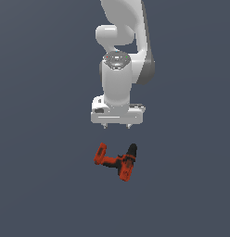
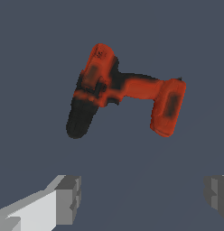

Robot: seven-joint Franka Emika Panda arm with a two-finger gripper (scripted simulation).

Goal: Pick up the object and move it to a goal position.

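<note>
A small red-orange cordless drill (image 1: 117,161) with a black chuck and a blocky battery base lies on its side on the dark grey floor. My gripper (image 1: 117,125) hangs above it, pointing down, with its fingers spread wide and nothing between them. It is apart from the drill. In the wrist view the drill (image 2: 125,92) lies whole ahead of the gripper (image 2: 143,196), its chuck toward one side and its battery base toward the other. The two grey fingertips (image 2: 68,198) stand far apart at the frame's edge.
The dark grey floor (image 1: 42,185) spreads flat around the drill. The white arm (image 1: 119,69) rises straight up behind the gripper. No other object shows.
</note>
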